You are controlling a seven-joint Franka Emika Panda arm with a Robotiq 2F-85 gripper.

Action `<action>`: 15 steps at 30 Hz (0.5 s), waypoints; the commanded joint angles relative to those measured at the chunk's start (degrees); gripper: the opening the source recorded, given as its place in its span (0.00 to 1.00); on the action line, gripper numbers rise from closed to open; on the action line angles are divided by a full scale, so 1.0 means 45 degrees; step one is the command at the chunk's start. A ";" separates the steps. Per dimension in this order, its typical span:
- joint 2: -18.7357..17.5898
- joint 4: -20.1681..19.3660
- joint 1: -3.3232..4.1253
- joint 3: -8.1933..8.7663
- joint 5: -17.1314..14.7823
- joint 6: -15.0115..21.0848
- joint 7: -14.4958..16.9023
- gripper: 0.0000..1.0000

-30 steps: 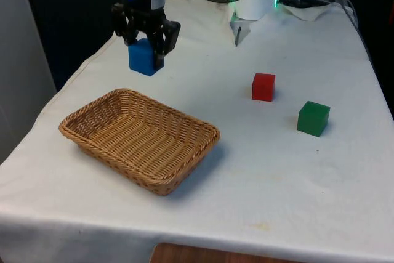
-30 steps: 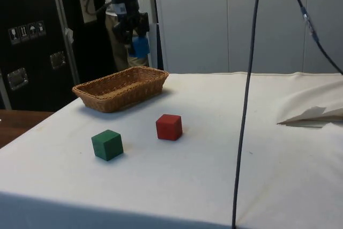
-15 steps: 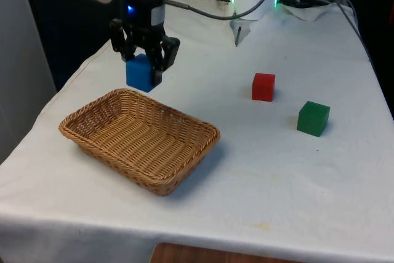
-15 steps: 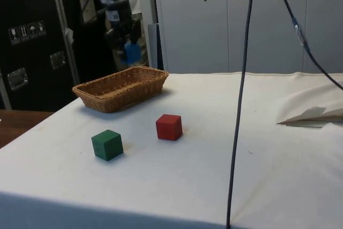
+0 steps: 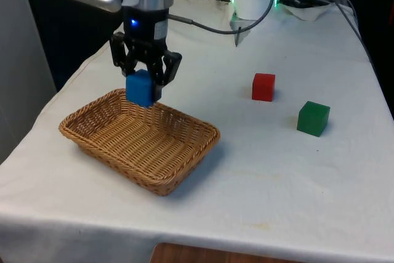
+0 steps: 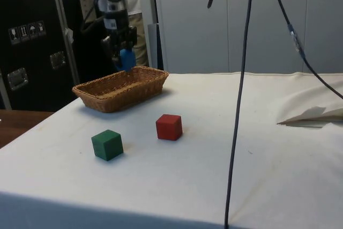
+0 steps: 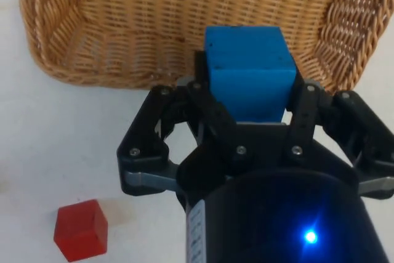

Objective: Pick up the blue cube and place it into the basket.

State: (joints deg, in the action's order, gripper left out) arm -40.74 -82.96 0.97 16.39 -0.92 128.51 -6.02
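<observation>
Front view — end effector [image 5: 144, 87] clamped on blue cube [image 5: 140, 89], above basket [image 5: 92, 131] rim

1. I see a red cube [image 5: 263, 87] sitting upright on the white cloth [image 5: 283, 170]; I take it as my landmark.
2. A green cube [image 5: 313, 118] rests near the red cube, apart from it, toward the front view's right and nearer that camera.
3. From the side I see a dark cable [image 6: 239, 100] hanging to the right of the red cube.
4. Crumpled white fabric [image 6: 313, 113] lies well apart from the red cube.
</observation>
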 commanded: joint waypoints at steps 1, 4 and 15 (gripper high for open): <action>-0.0076 -0.0064 -0.0025 -0.0051 -0.0089 0.0331 -0.0038 0.03; -0.0229 -0.0166 -0.0038 -0.0076 -0.0102 0.0611 -0.0115 0.03; -0.0789 -0.0025 -0.0115 0.0025 -0.0025 0.0828 -0.0471 0.03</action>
State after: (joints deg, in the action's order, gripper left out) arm -44.29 -83.08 0.46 16.50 -1.03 132.24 -8.14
